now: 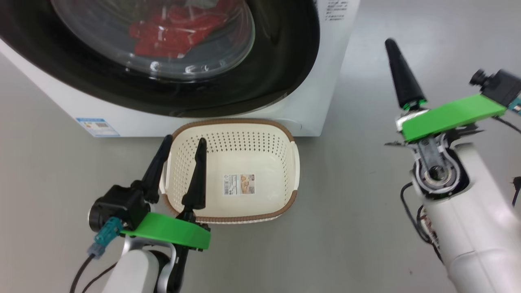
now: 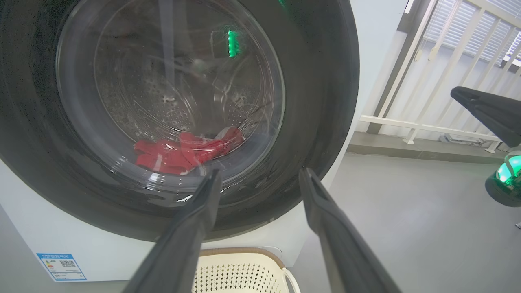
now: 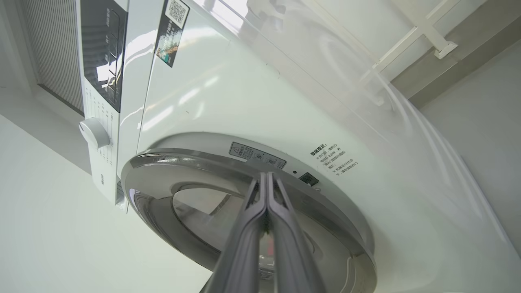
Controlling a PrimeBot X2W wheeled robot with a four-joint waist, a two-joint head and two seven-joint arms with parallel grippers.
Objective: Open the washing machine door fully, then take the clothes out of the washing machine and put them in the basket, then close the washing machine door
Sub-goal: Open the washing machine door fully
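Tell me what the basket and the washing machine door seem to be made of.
Basket: likely moulded plastic, cream, slight sheen; even rows of holes. Its brown rim looks like plastic shaped as weave, though real wicker is possible. Washing machine door: glossy black surround, probably plastic, showing reflections; clear centre bowl, probably glass, with red clothes visible through it.
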